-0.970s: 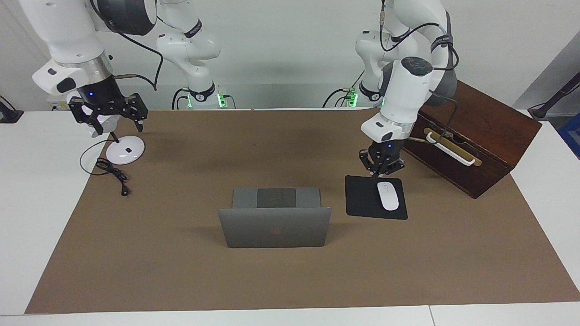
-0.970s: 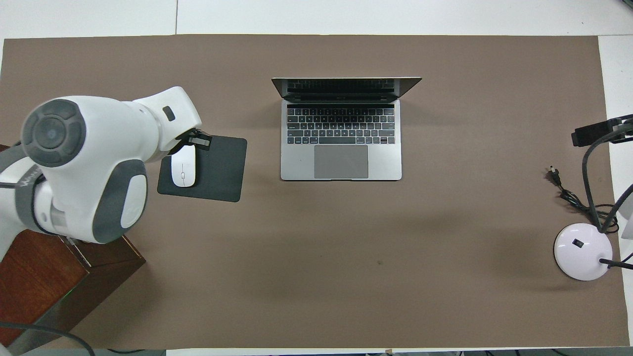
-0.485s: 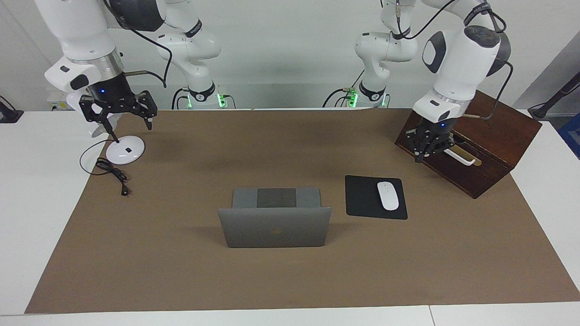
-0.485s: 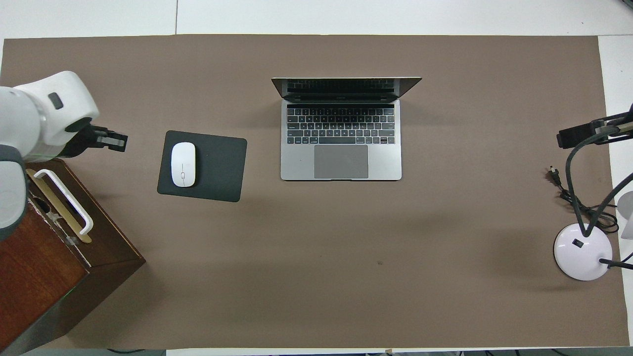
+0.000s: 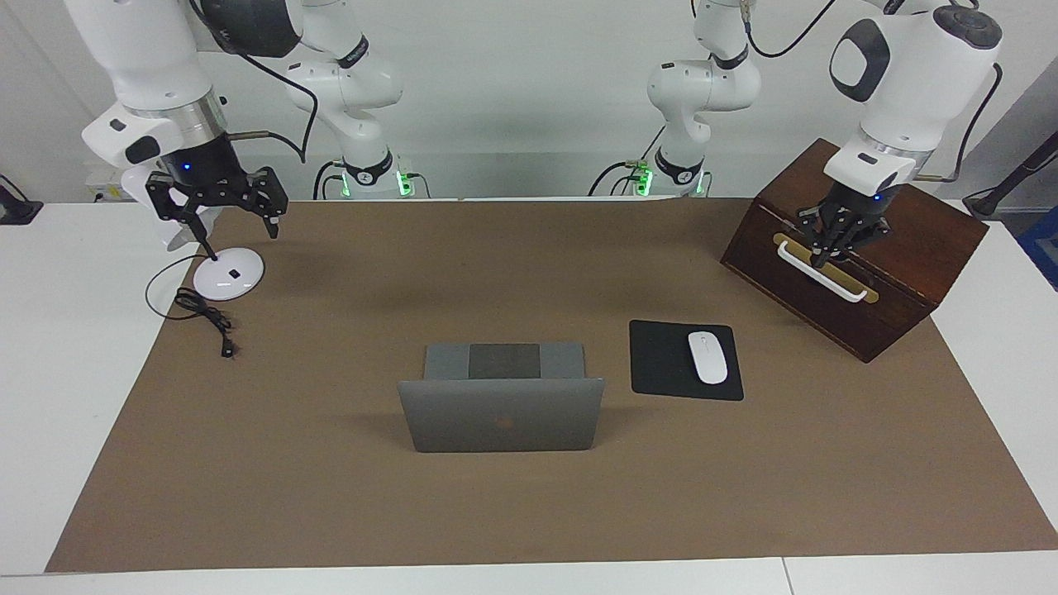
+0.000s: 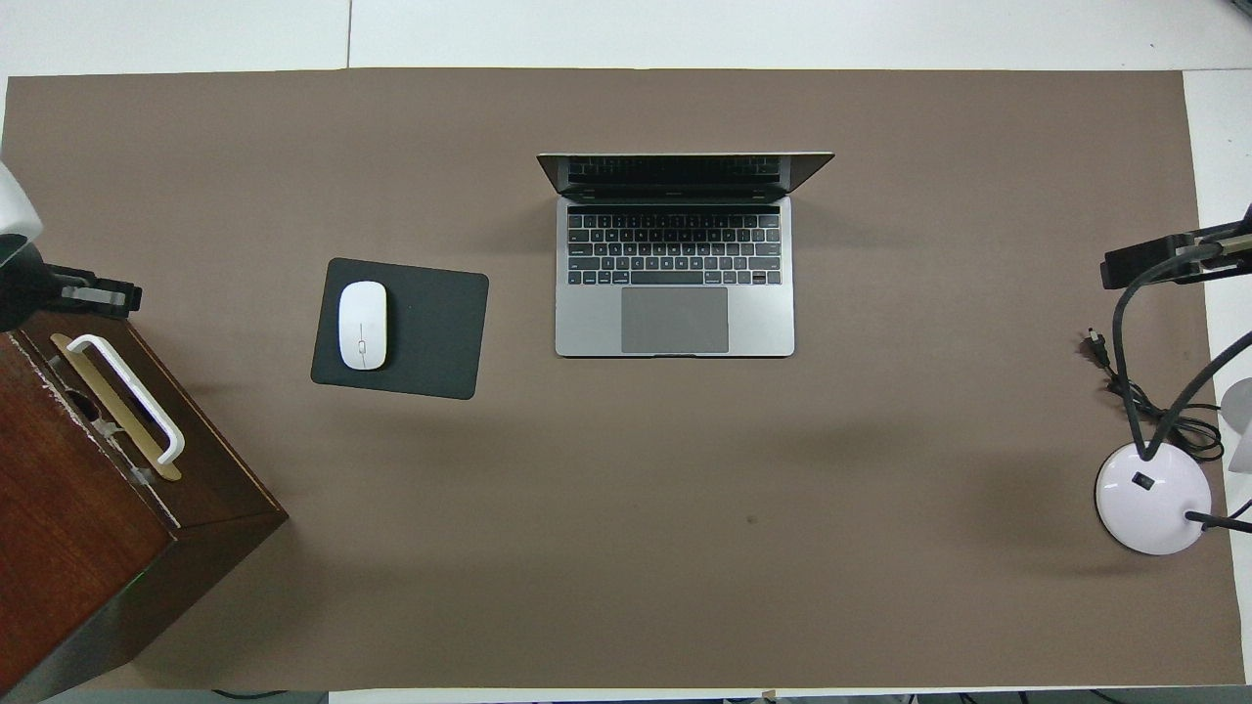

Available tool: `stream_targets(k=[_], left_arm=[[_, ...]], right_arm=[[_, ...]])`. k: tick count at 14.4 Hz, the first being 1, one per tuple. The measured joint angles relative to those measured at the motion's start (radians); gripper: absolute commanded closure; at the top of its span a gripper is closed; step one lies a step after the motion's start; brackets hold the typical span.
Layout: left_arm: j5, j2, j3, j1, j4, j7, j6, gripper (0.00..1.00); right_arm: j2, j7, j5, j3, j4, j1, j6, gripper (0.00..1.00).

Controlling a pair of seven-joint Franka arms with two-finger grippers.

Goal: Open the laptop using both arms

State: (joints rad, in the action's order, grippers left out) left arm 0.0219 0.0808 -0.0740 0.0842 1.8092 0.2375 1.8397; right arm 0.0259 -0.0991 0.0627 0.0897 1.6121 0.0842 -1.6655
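Laptop (image 5: 501, 405) (image 6: 675, 264): stands open near the middle of the brown mat (image 5: 529, 496) (image 6: 626, 508), lid raised roughly upright with its back to the facing camera; keyboard and trackpad face the robots.
Mouse pad (image 5: 661, 364) (image 6: 430, 332): black, flat on the mat beside the laptop, toward the left arm's end of the table.
Mouse (image 5: 707, 357) (image 6: 362, 325): white, on the mouse pad, at the edge away from the laptop.
Wooden box (image 5: 876, 281) (image 6: 88, 528): dark brown, at the left arm's end of the table, nearer to the robots than the mouse pad; a white handle (image 5: 818, 277) (image 6: 127, 391) sits on a brass plate on its front.
Left claw (image 5: 826, 252) (image 6: 93, 293): hangs over the box, just above the handle; fingertips look drawn together, with nothing between them.
Desk lamp (image 5: 229, 273) (image 6: 1152, 497): round white base at the right arm's end of the table, its black cord (image 5: 202, 312) (image 6: 1125, 386) trailing on the mat.
Right claw (image 5: 234, 216): raised near the mat's edge, farther from the robots than the lamp's base, fingers spread wide apart, holding nothing.
Both arms: well apart from the laptop.
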Motion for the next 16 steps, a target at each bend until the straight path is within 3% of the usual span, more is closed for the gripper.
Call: stream_targets(k=[1,12,16], left_arm=[[0.0,0.001,-0.001,-0.004,-0.007,0.0,-0.009,0.0],[-0.004,0.044,0.001,-0.02,-0.014,-0.035,-0.032,0.0],[-0.004,0.043,0.002,-0.028,-0.013,-0.189,-0.042,0.0]], right_arm=[[0.0,0.001,0.0,0.001,0.0,-0.001,0.002,0.0],[-0.006,0.006,0.0,-0.006,0.001,-0.014,0.018,0.0],[-0.013,0.045,-0.005,-0.007,0.002,-0.013,0.018,0.0]])
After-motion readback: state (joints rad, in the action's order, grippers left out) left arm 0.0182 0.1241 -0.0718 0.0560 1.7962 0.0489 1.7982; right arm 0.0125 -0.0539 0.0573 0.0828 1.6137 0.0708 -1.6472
